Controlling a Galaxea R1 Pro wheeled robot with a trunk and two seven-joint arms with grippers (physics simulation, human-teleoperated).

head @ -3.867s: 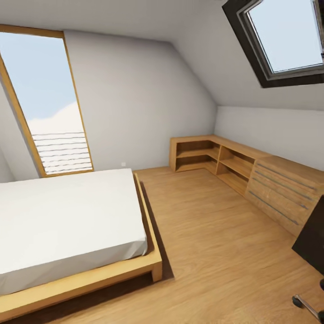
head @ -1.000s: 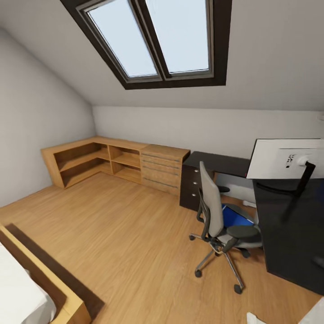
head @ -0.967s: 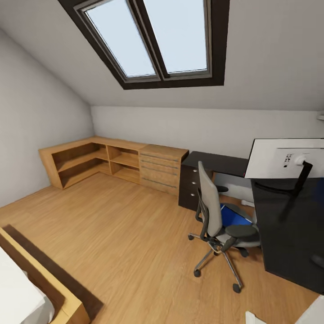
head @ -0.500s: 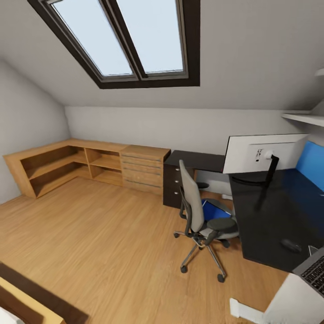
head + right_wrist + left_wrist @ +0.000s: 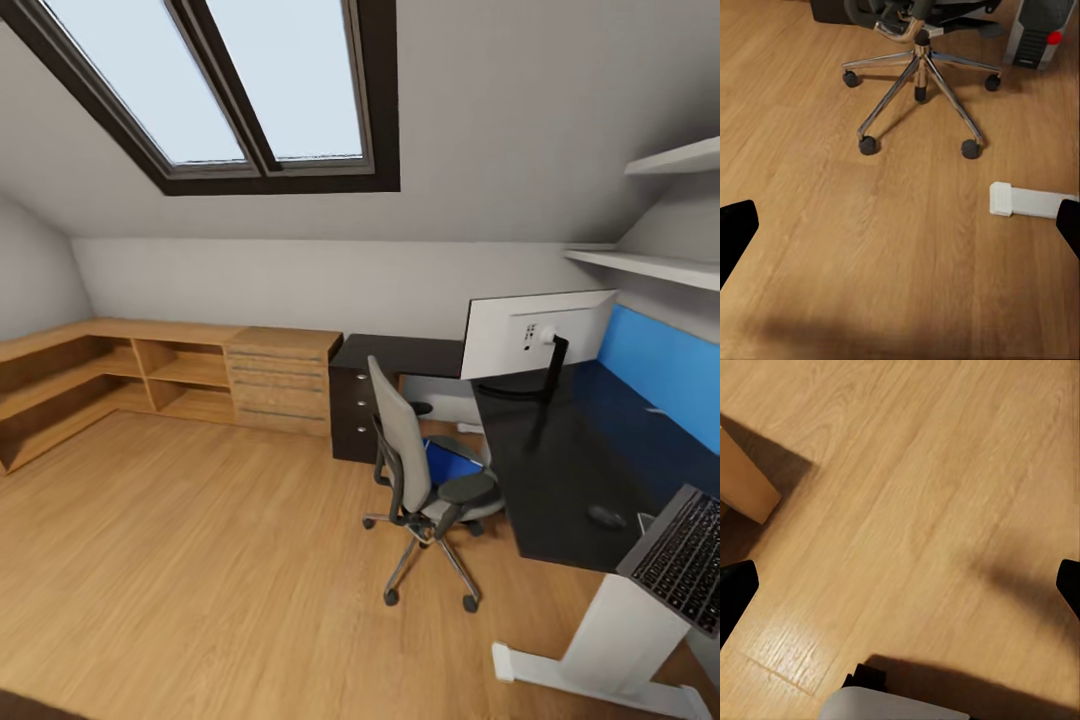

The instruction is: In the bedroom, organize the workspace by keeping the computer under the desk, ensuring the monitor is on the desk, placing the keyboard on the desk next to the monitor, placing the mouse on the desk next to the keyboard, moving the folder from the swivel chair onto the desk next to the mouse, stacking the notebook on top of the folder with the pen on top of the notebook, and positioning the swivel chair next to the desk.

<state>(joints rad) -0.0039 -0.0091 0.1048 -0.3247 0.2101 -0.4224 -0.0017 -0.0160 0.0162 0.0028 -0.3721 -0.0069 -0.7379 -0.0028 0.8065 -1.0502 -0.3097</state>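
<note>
The black desk (image 5: 560, 470) with its blue back panel (image 5: 660, 370) stands at the right. On it is the monitor (image 5: 535, 335), white back toward me. The small dark mouse (image 5: 607, 516) lies near the desk's front, and the keyboard (image 5: 685, 560) sits tilted at the near corner. The grey swivel chair (image 5: 400, 455) stands against the desk with the blue folder (image 5: 450, 462) on its seat. Its star base (image 5: 919, 75) shows beside the grey computer (image 5: 1039, 30). My left gripper (image 5: 900, 589) and right gripper (image 5: 900, 229) hang open over the floor. Notebook and pen are out of view.
A black drawer cabinet (image 5: 352, 410) and a wooden drawer chest (image 5: 280, 385) with open shelves (image 5: 90, 385) line the far wall. The desk's white foot (image 5: 1027, 201) lies on the floor near the chair's castors. A wooden bed corner (image 5: 746, 487) is near my left arm.
The camera has swung right, from the bed and window to the desk corner. Chair, monitor and desk slid left in the picture, and mouse and keyboard came into view.
</note>
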